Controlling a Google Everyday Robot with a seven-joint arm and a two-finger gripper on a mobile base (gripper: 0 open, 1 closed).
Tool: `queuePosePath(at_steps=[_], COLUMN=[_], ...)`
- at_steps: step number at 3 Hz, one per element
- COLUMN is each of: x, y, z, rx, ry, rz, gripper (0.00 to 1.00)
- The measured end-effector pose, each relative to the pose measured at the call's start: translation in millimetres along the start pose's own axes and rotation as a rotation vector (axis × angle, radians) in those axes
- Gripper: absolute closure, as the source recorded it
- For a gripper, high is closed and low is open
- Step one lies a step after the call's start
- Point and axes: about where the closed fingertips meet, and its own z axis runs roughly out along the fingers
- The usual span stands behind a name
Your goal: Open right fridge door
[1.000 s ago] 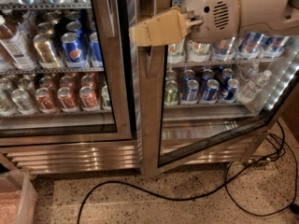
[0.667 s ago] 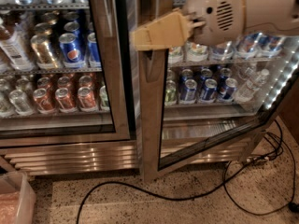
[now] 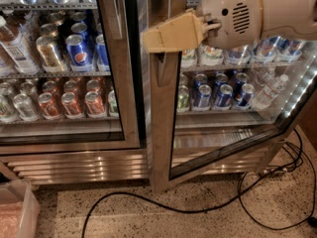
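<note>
Right fridge door [image 3: 162, 133] stands ajar in the middle of the view. Its steel free edge is swung out toward the camera, and its lower rail slants up toward 3 o'clock, where the hinge side must lie. The gripper [image 3: 151, 39] sits at about 12 o'clock with its tan tip against the top of that free edge, just above what looks like the lower end of the handle [image 3: 159, 71]. Whether the jaws are apart or together cannot be told. Behind the glass, cans [image 3: 223, 95] line the shelves. At 9 o'clock the left door [image 3: 126, 83] is closed, close beside the open edge.

The step in hand appears to be work with the gripper at the door's edge. To swing the door wider, the arm should trace an arc around the hinge rather than pull straight back, so the tip does not slip off the edge. Contact belongs on the frame or handle, not the glass. The pull should be slow and steady, since a heavy glass door may gather speed. At 6 o'clock a black cable [image 3: 198, 209] trails over the floor beneath the door's path, and the base should keep off it. A plastic bin [image 3: 20, 207] at 8 o'clock lies well apart.
</note>
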Motion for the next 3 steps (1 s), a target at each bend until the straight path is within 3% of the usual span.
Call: queuePosePath(at_steps=[2, 3], x=[0.0, 0.0], y=[0.0, 0.1], z=[0.0, 0.0], rx=[0.000, 0.000], ry=[0.000, 0.000], rz=[0.000, 0.000], gripper=[0.11, 0.00])
